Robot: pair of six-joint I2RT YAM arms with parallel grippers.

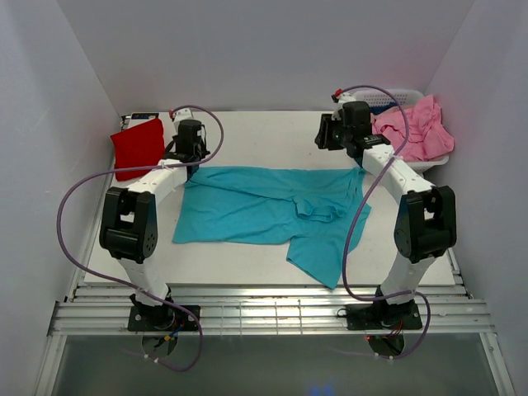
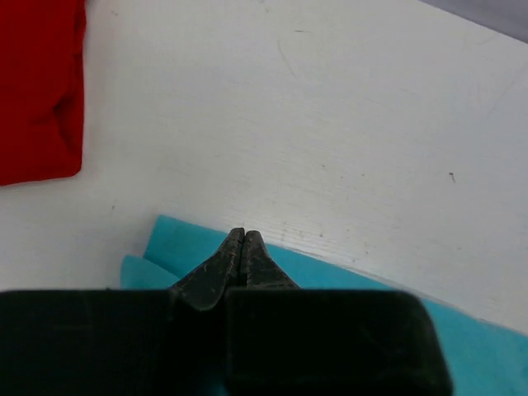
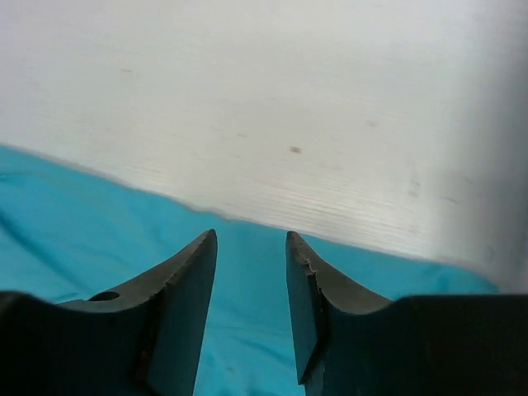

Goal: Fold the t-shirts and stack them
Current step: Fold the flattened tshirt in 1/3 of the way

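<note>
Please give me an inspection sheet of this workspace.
Surface: white table.
Job's things: teal shirt spread at centre, partly folded; red shirt folded, far left; pink shirts heaped, far right.
Clutter: white basket under the pink shirts.
End effectors: left end effector shut at teal shirt's far edge; right end effector open above that edge.
Cables: purple cables loop beside both arms.
Surroundings: white walls on three sides.

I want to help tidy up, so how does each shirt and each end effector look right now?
Teal shirt: spread out, rumpled, not neatly folded.
Red shirt: folded, far left.
Pink shirts: crumpled in the basket.
Left end effector: shut, over the teal shirt's edge.
Right end effector: open, holding nothing.
</note>
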